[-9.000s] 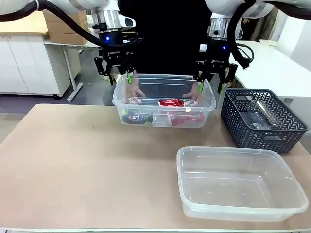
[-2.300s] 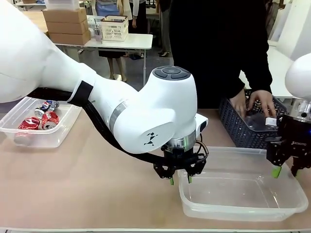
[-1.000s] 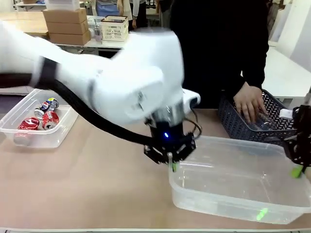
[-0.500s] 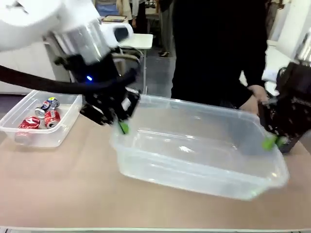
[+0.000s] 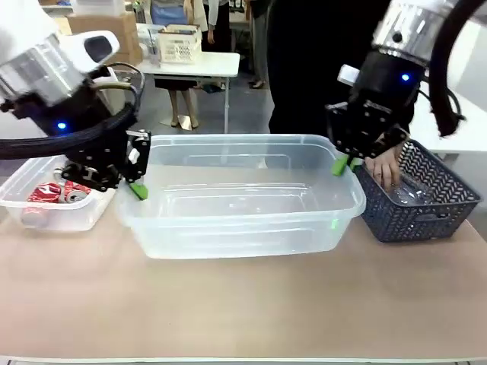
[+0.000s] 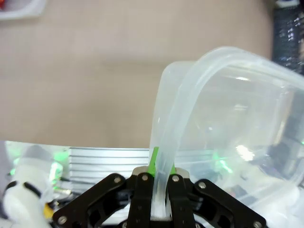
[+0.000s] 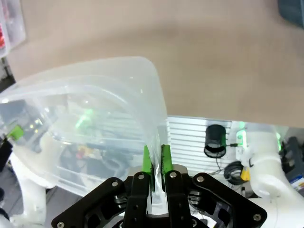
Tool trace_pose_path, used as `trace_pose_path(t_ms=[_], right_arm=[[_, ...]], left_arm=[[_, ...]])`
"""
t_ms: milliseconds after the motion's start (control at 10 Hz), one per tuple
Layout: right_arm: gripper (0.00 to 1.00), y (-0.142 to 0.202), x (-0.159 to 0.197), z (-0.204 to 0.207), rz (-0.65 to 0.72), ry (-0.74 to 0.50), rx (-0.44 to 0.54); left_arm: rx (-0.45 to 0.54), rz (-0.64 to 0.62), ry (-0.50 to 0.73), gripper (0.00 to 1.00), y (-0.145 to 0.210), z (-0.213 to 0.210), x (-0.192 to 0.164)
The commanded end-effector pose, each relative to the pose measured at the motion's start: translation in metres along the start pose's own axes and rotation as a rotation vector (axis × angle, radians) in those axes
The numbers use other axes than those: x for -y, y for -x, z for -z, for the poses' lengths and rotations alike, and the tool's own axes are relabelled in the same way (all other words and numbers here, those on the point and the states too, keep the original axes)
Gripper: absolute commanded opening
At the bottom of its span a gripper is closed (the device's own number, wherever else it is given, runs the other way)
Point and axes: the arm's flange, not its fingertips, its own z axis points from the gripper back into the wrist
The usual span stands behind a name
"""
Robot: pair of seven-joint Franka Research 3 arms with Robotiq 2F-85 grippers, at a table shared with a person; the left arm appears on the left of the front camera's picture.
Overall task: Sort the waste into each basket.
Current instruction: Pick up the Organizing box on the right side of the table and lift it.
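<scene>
Plainly, everything here turns on a tub held by its two short ends: at the far left a clear tub of cans (image 5: 53,199) sits on the table (image 5: 243,304), and just right of it the left gripper (image 5: 135,176) has its fingers closed to a thin slit on the left-end rim of the empty clear tub (image 5: 240,198), the wrist view showing the rolled rim pinched between the green pads (image 6: 153,166). That tub's long axis runs left to right across the middle of the table, level, and its base hangs clear above the table. At its right end the right gripper (image 5: 344,161) is likewise clamped on the rim. Farther right stands the dark lattice basket (image 5: 426,205), just beside the tub, with a person's hand (image 5: 384,169) reaching into it near a clear bottle (image 5: 415,194). The red cans' (image 5: 65,192) print is too small to read.
</scene>
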Motion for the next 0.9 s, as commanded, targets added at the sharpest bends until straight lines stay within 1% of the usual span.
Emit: trace_pose_path(t_ms=[0, 100, 200, 300, 400, 600, 800], right_arm=[[0.0, 0.009, 0.015, -0.003, 0.034, -0.015, -0.012], [0.0, 0.009, 0.015, -0.003, 0.034, -0.015, -0.012], [0.08, 0.003, 0.002, -0.001, -0.003, -0.002, -0.004], [0.08, -0.023, 0.01, 0.001, 0.022, -0.029, -0.014], [0.08, -0.047, 0.018, 0.004, 0.035, -0.044, 0.0], [0.08, -0.085, 0.029, 0.014, 0.059, -0.064, -0.008], [0.08, -0.114, 0.041, 0.024, 0.051, -0.098, -0.004]], left_arm=[[-0.002, 0.018, -0.003, 0.0, 0.002, -0.007, 0.006], [-0.002, 0.018, -0.003, 0.0, 0.002, -0.007, 0.006], [-0.008, 0.014, -0.014, 0.04, 0.004, 0.003, 0.004], [-0.048, 0.061, 0.009, 0.04, -0.028, 0.021, 0.025], [-0.06, 0.076, -0.001, 0.04, -0.045, 0.034, 0.041], [-0.052, 0.098, 0.011, 0.04, -0.066, 0.049, 0.059], [-0.049, 0.107, 0.009, 0.04, -0.086, 0.07, 0.065]])
